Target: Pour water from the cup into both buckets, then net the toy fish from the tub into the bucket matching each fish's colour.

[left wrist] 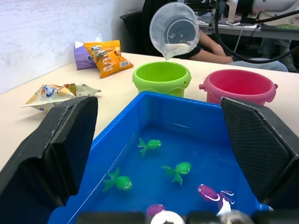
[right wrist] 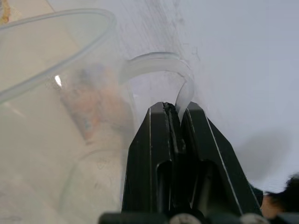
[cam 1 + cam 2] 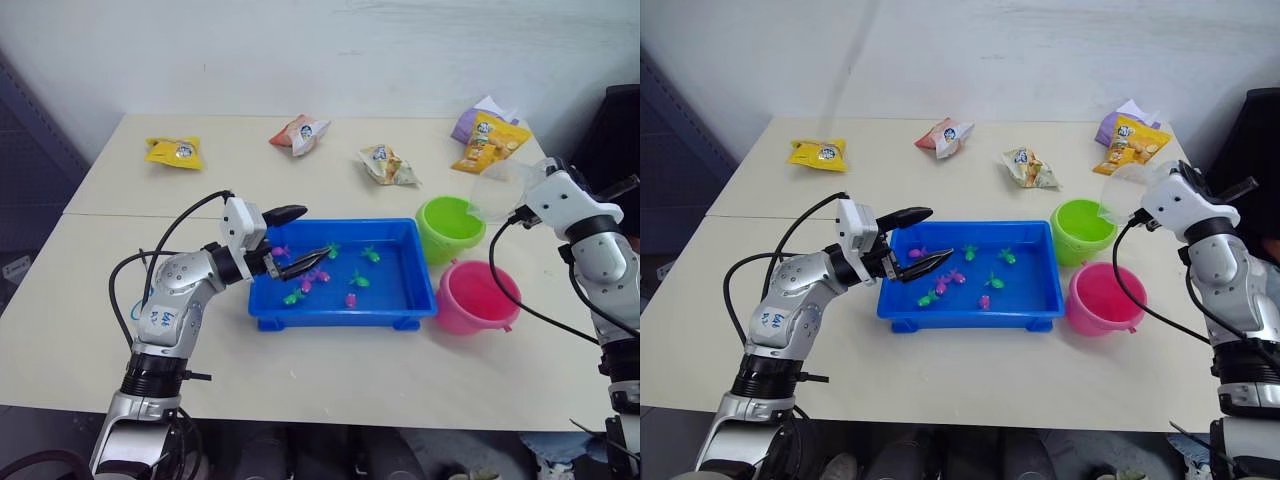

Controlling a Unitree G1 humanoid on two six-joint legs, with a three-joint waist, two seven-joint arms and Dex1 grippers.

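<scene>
the cup is held tipped by the right gripper, whose fingers are clamped tight on the thin handle loop. the spout is aimed down over the green bucket, so the pour into that bucket is judged to be under way; a little water is seen pooled at the cup's lower lip in the left wrist view. the pink bucket sits just beside the green one, toward 5 o'clock from it, and is judged to have had its pour already.

the left gripper is held wide apart and empty over the 9 o'clock end of the tub, probably parked there ready for the netting step. the tub lies mid-table, touching or nearly touching both buckets at its 3 o'clock end. toy fish, green and pink, are scattered on the tub floor.

the net can't be clearly made out; a blue bit is seen low in the left wrist view but can't be told.

snack packets are spread along the 12 o'clock side of the table: yellow packet, red-white packet, pale packet, orange packet with a purple packet beside it. none of these is in the pour path. a person's arm is seen behind the buckets in the left wrist view.
</scene>
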